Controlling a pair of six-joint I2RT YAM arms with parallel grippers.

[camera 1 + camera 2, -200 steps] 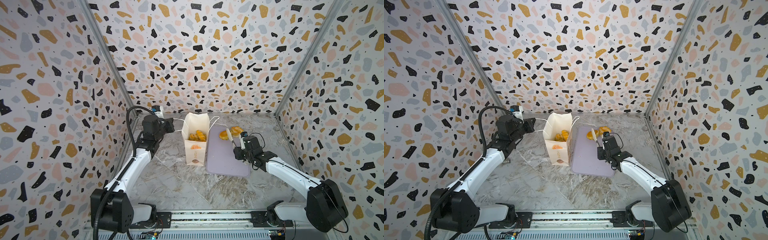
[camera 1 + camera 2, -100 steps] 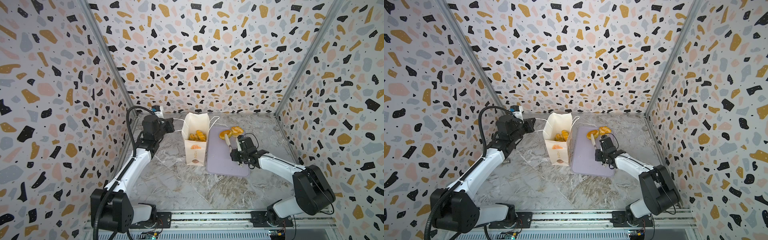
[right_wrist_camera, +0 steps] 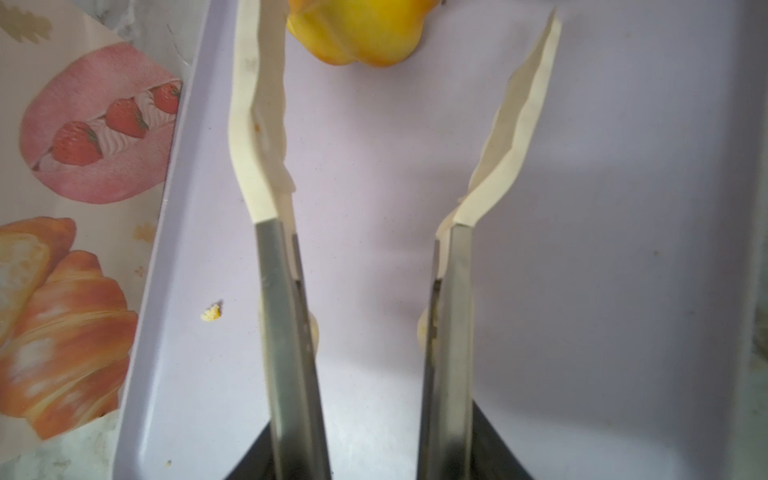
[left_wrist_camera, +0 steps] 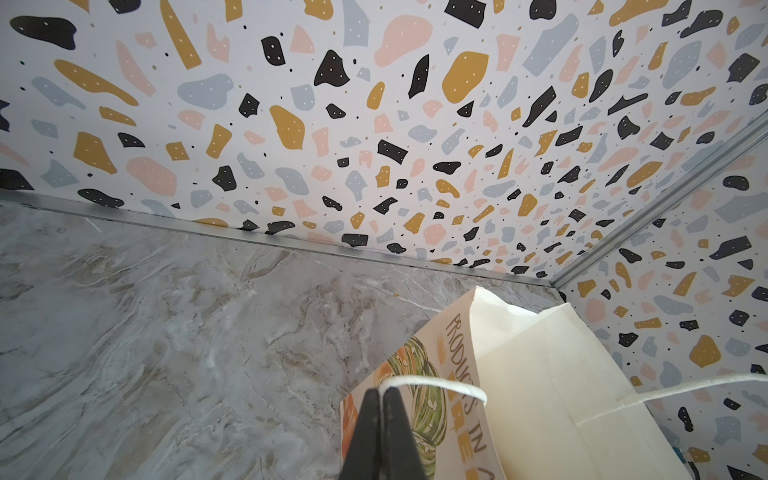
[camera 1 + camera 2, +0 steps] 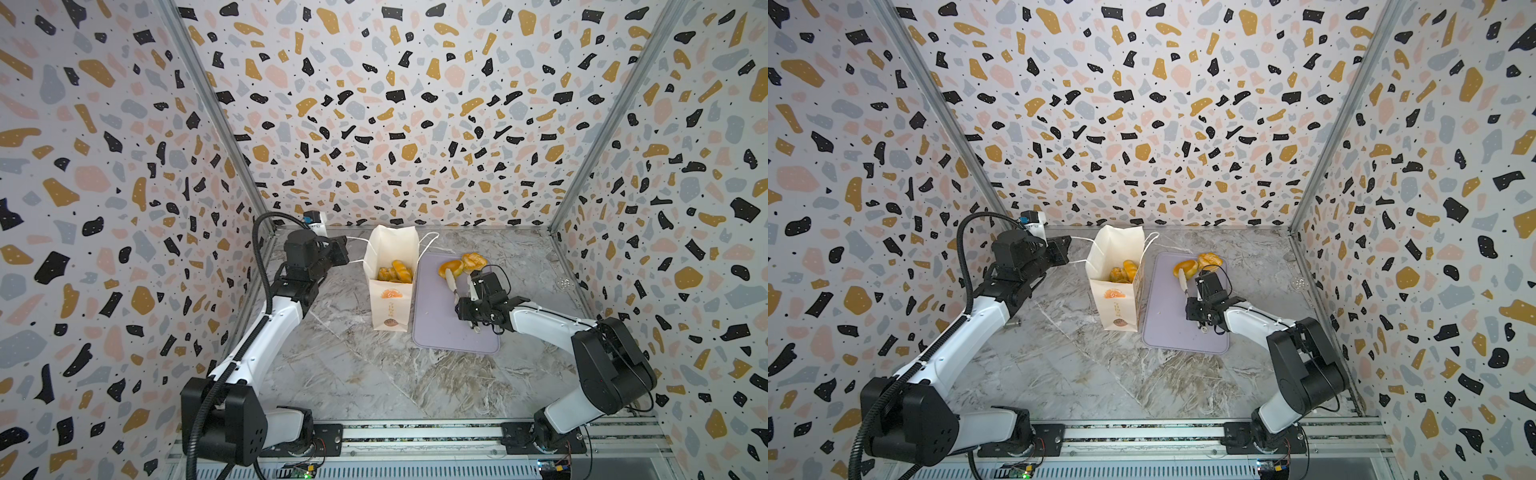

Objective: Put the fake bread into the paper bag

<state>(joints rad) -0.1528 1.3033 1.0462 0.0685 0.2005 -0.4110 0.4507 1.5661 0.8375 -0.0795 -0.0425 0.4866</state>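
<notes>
Left arm is stretched long up the left side, wrist near the back-left corner. I read the left gripper [image 4: 380,401] as pressed together, pinching the string handle [image 4: 436,384] of the paper bag [image 5: 390,307].

Right arm is folded low, elbow back by the right wall, forearm lying over the lilac tray [image 5: 440,332]. The right gripper [image 5: 466,300] is clamped on the tongs [image 3: 253,124]. The tong tips are spread, with bare tray between the metal arms.

Edges:
- The bag stands upright with its mouth open, and its side sits just beside the tray's long rim.
- The back wall is close behind the bag and the far end of the tray.
- There is open marble table [image 5: 353,374] between the arm bases and the bag.

Bread:
- Several fake bread pieces [image 5: 395,270] are already inside the bag.
- A bun [image 5: 451,267] and a second roll [image 5: 474,261] sit side by side at the tray's far end.
- In the right wrist view the bun lies right at the tong tips, nearer the bag-side tip. I can't tell whether that tip touches it.
- A small crumb [image 3: 212,312] lies on the tray near the bag-side rim.
</notes>
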